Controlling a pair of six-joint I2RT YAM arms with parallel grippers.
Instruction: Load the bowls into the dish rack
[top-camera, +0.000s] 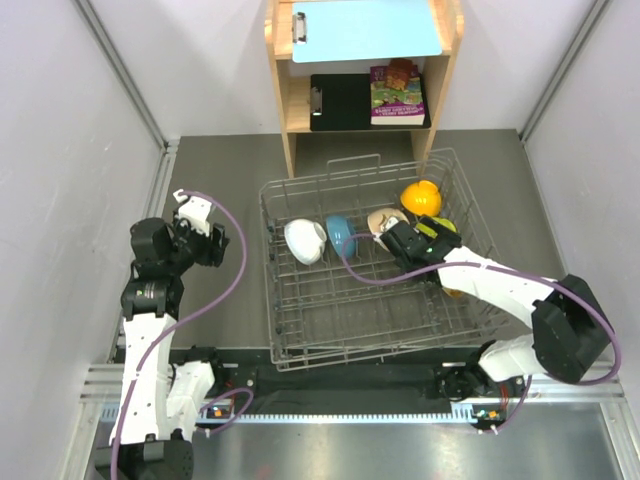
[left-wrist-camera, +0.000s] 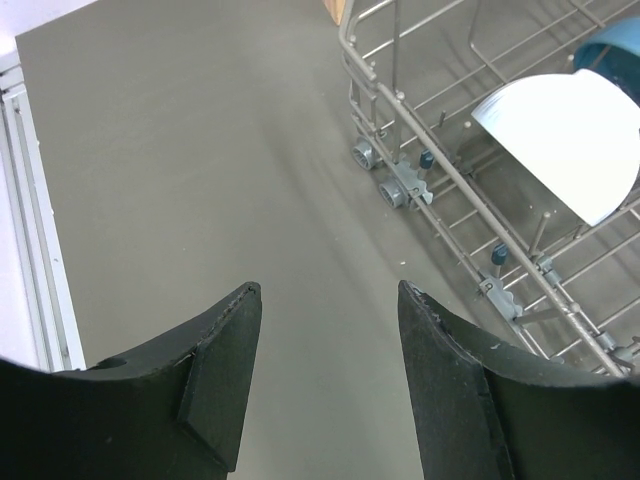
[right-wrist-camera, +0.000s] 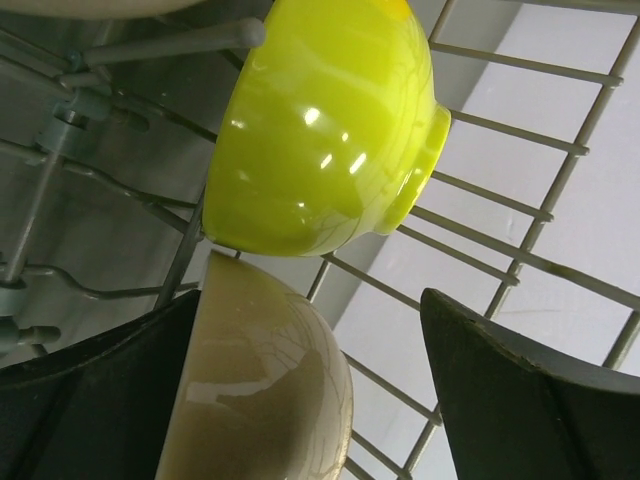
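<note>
The right claw (right-wrist-camera: 310, 300) is reaching down inside the dish rack (top-camera: 320, 310) with its jaws spread wide, clamping nothing. A beige bowl (right-wrist-camera: 265, 390) is sitting between them, lying against one finger (right-wrist-camera: 100, 400) and well apart from the other. The lime green bowl (right-wrist-camera: 325, 130) is leaning on the wires just ahead of the fingertips. The left claw (left-wrist-camera: 330, 290) is hanging released and empty over bare table, with the rack ahead and to its right holding the white bowl (left-wrist-camera: 570, 140) and blue bowl (left-wrist-camera: 610, 45). These bowls are looking glossy and rigid, so probably light, slippery and liable to chip against the prongs. Pinching the rim, one finger inside and one outside, is likely safer than squeezing the curved wall.
</note>
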